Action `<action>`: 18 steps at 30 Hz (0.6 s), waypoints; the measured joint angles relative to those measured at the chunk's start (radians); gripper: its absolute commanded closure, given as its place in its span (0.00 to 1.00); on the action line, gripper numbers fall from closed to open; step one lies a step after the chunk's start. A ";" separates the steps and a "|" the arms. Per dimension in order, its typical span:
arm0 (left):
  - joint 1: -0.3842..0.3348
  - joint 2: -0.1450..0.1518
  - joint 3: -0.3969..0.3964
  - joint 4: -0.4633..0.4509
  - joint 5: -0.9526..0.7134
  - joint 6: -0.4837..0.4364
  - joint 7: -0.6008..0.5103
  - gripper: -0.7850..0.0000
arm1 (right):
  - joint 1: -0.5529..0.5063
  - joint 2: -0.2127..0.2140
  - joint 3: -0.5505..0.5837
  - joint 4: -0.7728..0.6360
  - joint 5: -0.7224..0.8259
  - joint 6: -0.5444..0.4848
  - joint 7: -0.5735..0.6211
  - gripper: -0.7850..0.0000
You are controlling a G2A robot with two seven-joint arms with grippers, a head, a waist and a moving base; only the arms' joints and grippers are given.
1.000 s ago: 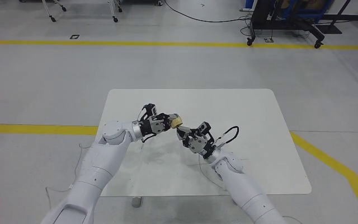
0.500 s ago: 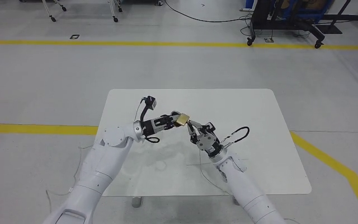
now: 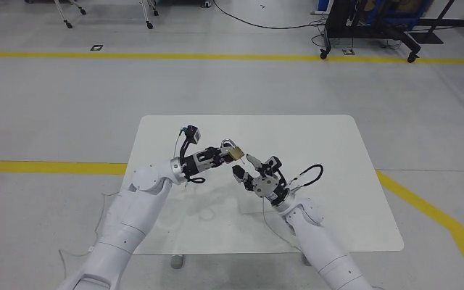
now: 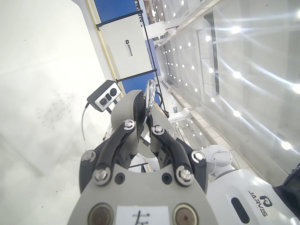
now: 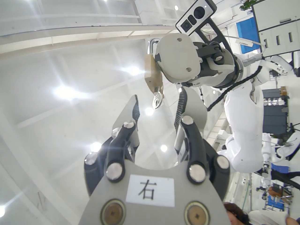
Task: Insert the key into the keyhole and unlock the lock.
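White tabletop stands on a grey floor crossed by yellow lines. Above it the left gripper has its fingers clenched on a brass padlock, held in the air with the steel shackle at one end. A small silver key sits in the keyhole at the other end, its ring-shaped bow sticking out. The right gripper is just beside it, its fingers released and spread to either side of the bow, apparently not touching. The padlock looks dense, rigid and smooth, so it likely needs firm clamping on its flat faces. The key is thin, light and stiff, best pinched across the flat bow for turning.
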 measured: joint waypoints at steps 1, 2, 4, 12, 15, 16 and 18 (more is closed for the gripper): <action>0.000 0.000 0.000 0.001 -0.004 0.004 0.000 1.00 | -0.014 0.005 0.012 -0.018 -0.023 -0.009 -0.002 0.22; -0.001 0.000 -0.001 0.001 -0.007 0.007 0.000 1.00 | -0.029 0.010 0.026 -0.037 -0.045 -0.016 -0.003 0.19; -0.002 0.000 0.002 0.004 -0.005 0.008 -0.001 1.00 | -0.069 0.022 0.065 -0.084 -0.091 -0.034 -0.008 0.08; 0.000 -0.002 0.035 -0.006 0.063 -0.001 -0.003 1.00 | -0.320 0.078 0.336 -0.348 -0.494 -0.246 -0.238 0.00; 0.000 -0.006 0.068 -0.013 0.111 0.009 0.005 1.00 | -0.437 0.088 0.450 -0.470 -0.565 -0.293 -0.324 0.00; -0.003 -0.009 0.080 -0.014 0.128 0.015 0.010 1.00 | -0.469 0.090 0.481 -0.500 -0.569 -0.305 -0.340 0.00; -0.011 -0.015 0.113 -0.011 0.170 0.029 0.021 1.00 | -0.539 0.093 0.543 -0.556 -0.559 -0.342 -0.360 0.00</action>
